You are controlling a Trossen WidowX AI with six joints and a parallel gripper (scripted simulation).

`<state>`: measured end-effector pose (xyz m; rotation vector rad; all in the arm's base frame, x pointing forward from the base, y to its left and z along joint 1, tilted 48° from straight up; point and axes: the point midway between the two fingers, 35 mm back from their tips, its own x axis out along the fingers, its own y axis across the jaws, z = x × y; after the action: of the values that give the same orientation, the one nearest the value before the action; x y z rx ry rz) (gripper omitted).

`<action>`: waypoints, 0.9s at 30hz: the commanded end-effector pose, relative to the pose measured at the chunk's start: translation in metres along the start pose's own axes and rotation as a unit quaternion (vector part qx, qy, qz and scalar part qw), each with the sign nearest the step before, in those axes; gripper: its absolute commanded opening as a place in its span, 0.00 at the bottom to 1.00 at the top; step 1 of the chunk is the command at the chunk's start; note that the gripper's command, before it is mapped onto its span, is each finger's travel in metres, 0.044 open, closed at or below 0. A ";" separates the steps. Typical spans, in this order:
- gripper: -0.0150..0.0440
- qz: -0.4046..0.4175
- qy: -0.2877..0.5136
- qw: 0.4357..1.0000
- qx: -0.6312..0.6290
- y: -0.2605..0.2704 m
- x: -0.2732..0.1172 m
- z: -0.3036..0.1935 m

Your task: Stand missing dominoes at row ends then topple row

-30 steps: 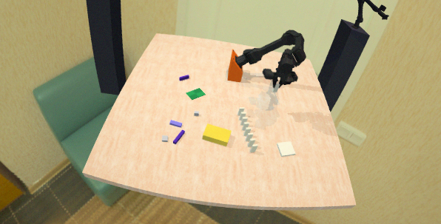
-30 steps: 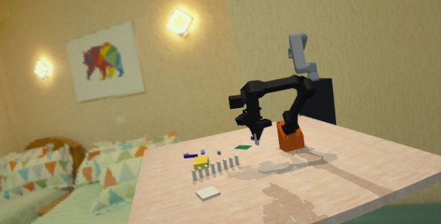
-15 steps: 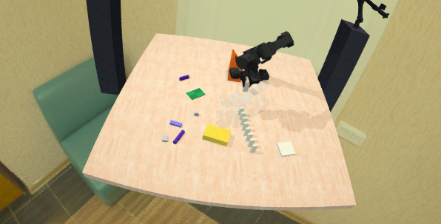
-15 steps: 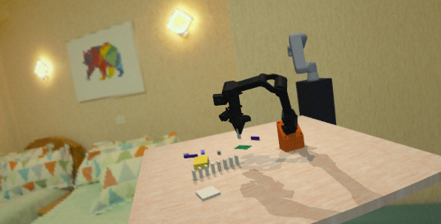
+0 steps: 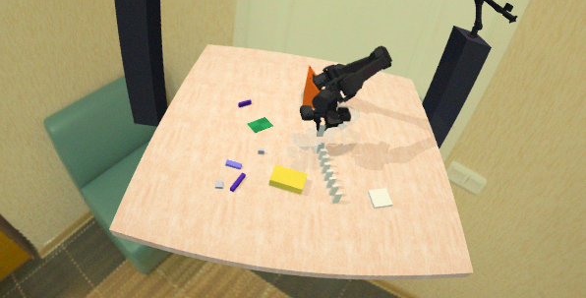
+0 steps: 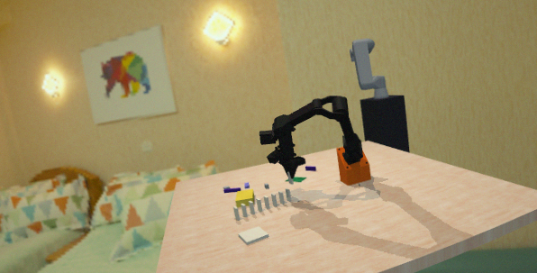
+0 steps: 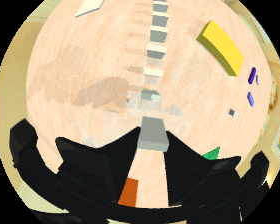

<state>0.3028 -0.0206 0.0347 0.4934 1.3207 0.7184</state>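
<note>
A row of several pale grey dominoes stands upright and evenly spaced. In the top view it runs from below my gripper towards the table's front edge. My gripper is shut on one grey domino. It holds this domino above the table, just beyond the robot-side end of the row. The held domino looks roughly upright, slightly tilted in the exterior view. The gap between it and the nearest standing domino is hard to judge.
A yellow block lies beside the row. A white tile lies on its other side. A green sheet, purple bars and small grey cubes lie farther off.
</note>
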 end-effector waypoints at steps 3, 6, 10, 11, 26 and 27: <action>0.44 0.006 0.002 1.000 0.002 0.003 0.035 -0.003; 0.44 0.009 0.002 1.000 0.002 0.006 0.051 -0.005; 0.44 0.011 0.002 1.000 0.002 0.008 0.063 -0.008; 0.44 0.011 0.002 1.000 0.002 0.008 0.063 -0.008; 0.61 0.011 0.002 1.000 0.002 0.008 0.063 -0.008; 0.66 0.011 0.002 1.000 0.002 0.008 0.063 -0.008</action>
<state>0.2991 0.0289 -0.0048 0.5058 1.3222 0.7341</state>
